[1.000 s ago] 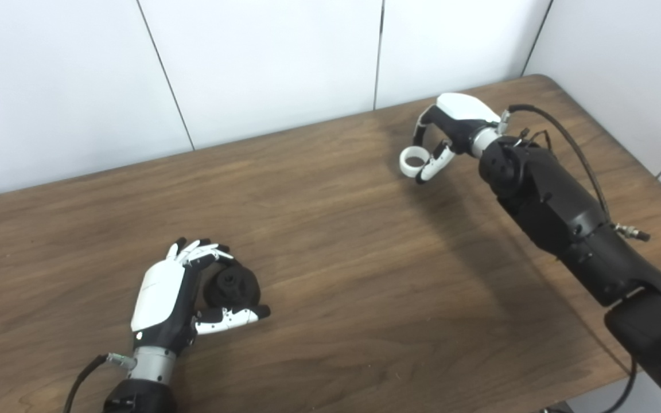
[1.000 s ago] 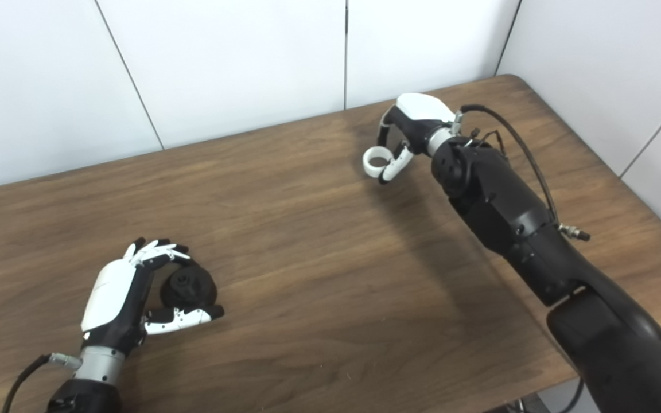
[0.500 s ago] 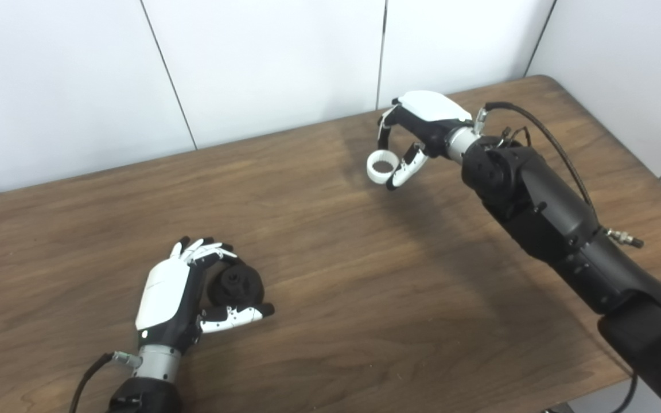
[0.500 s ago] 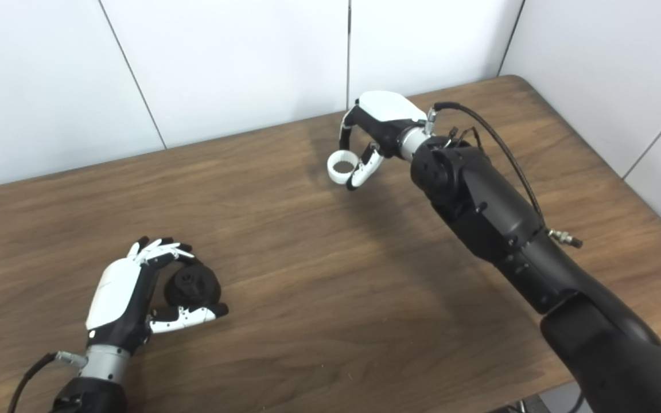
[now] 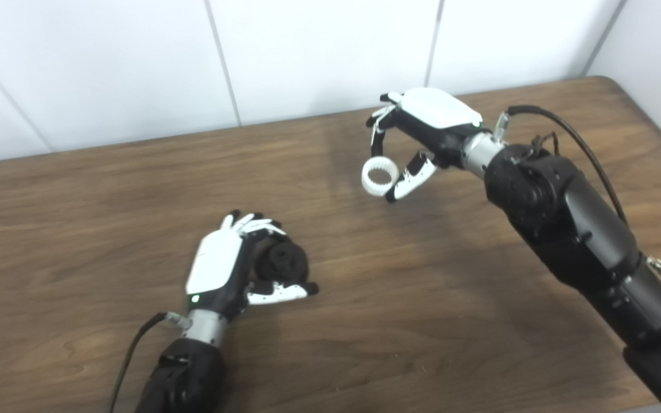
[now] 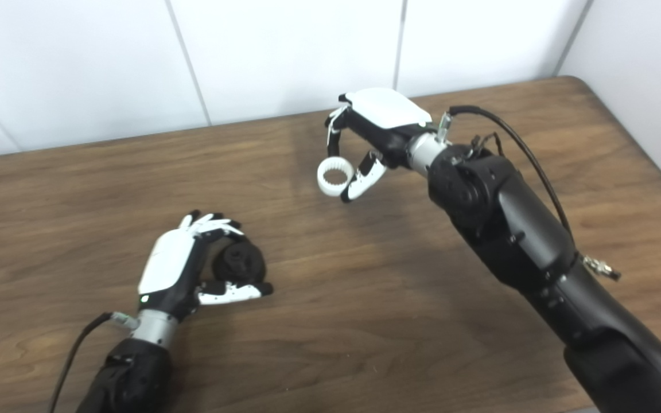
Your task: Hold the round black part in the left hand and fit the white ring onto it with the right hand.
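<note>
Wooden desk [image 5: 365, 321] seen from above, white panelled wall [image 5: 307, 51] behind its far edge.

Toward the desk's front-left: left hand [image 5: 224, 269], white back up, low over the surface. Its fingers [image 5: 250, 225] curl over the top of the round black part [image 5: 283, 263], w/ the thumb [image 5: 276, 292] stretched along the part's near side, so the part sits cupped between fingers & thumb, its face turned up toward the camera. Hand is closed around it; can't tell if the part rests on the desk or is lifted just clear.

Further right, nearer the desk's far edge, approx mid-width: white ring [image 5: 380, 177], toothed on the inside, held up in the air, well apart from the black part. Right hand [image 5: 422, 129] pinches it: fingertips [image 5: 377, 123] come down onto the ring's upper rim, thumb [image 5: 408, 180] presses its right side. Ring's opening faces the camera & slightly down.

Right arm [image 5: 571, 229], black, w/ a cable looped over the wrist, runs back to the front-right corner.
</note>
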You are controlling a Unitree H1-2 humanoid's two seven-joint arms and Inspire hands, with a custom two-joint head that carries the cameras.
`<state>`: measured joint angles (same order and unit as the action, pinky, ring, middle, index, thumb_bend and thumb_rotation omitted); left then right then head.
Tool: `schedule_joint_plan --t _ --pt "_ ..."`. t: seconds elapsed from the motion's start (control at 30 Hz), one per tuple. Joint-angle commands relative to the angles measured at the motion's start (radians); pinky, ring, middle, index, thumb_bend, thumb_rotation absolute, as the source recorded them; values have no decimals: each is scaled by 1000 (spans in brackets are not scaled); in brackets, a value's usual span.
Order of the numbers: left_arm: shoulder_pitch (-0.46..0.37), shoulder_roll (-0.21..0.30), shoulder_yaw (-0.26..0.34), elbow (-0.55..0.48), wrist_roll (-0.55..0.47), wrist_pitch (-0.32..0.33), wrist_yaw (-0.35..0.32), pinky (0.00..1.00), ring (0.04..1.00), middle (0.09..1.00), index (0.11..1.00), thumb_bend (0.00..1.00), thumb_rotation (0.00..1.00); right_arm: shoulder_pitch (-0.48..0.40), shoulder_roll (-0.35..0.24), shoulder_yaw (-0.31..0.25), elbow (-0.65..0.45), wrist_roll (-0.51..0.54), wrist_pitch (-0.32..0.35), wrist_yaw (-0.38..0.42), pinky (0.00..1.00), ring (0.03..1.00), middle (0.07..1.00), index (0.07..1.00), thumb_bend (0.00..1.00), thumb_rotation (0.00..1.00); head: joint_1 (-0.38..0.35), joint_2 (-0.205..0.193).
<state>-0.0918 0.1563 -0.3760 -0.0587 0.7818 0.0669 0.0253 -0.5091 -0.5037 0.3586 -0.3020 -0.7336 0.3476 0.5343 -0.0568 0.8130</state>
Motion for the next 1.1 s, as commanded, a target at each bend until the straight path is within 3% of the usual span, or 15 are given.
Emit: schedule_joint_plan --t 0.0,0.33,0.6,1.07 --pt "16 3 -16 -1 41 31 -21 1000 889 773 484 523 48 -30 1 -6 -54 -18 -24 2 982 975 838 484 524 135 14 3" --pt "24 -29 -39 -8 80 61 -13 1000 877 764 483 523 48 8 42 2 -123 -13 -48 58 991 978 836 484 524 134 85 9" --pt "29 -43 -39 -12 82 73 -16 1000 873 759 483 523 47 22 80 7 -149 -10 -53 104 1000 982 838 483 524 134 101 15" --pt "23 -59 -44 10 92 79 -5 1000 876 764 483 524 49 24 138 38 -147 -20 -85 115 1000 987 836 484 525 136 109 19"
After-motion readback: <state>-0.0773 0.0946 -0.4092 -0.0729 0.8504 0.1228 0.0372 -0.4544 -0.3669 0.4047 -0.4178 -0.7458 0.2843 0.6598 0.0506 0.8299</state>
